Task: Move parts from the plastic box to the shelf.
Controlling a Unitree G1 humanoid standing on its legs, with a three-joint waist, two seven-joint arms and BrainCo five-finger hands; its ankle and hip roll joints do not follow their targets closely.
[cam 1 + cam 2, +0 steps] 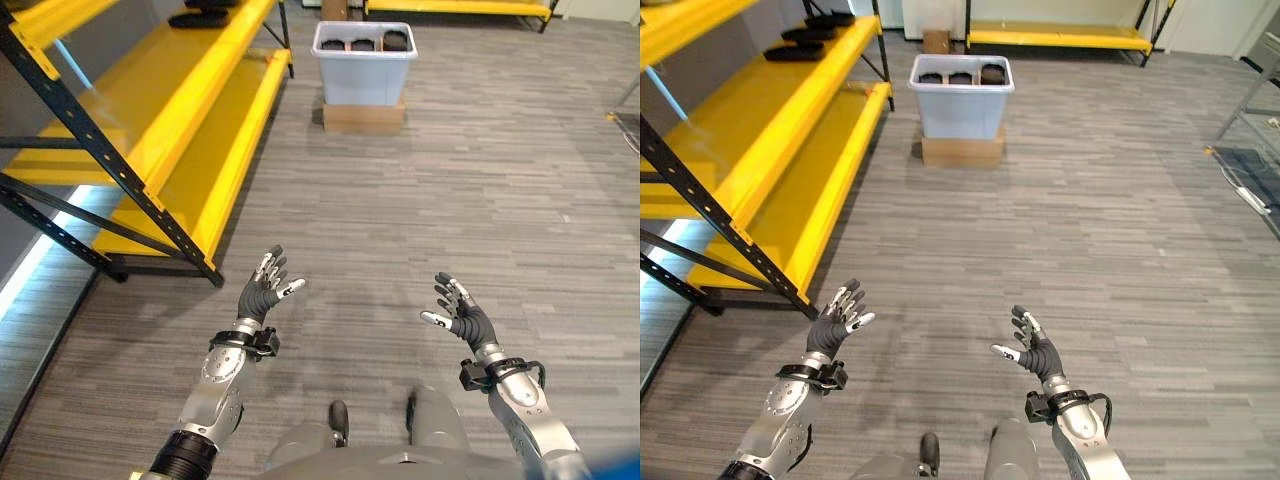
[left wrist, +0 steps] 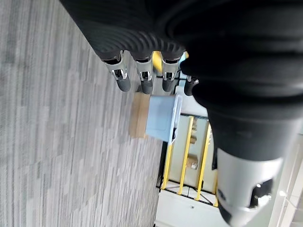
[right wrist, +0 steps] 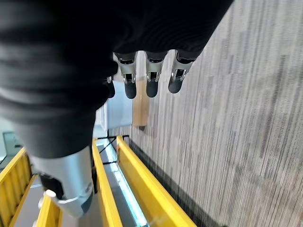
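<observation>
Both the left hand and right hand are hanging spread and empty; the parts are sitting in the far plastic box, right of the yellow shelf, probably awaiting approach

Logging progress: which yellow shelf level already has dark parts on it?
The upper level of the yellow rack: dark parts lie at its far end. The lower level beneath shows none.

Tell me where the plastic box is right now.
The plastic box stands on a flat cardboard box on the floor, far ahead of the robot, just right of the yellow shelf, with dark parts inside.
</observation>
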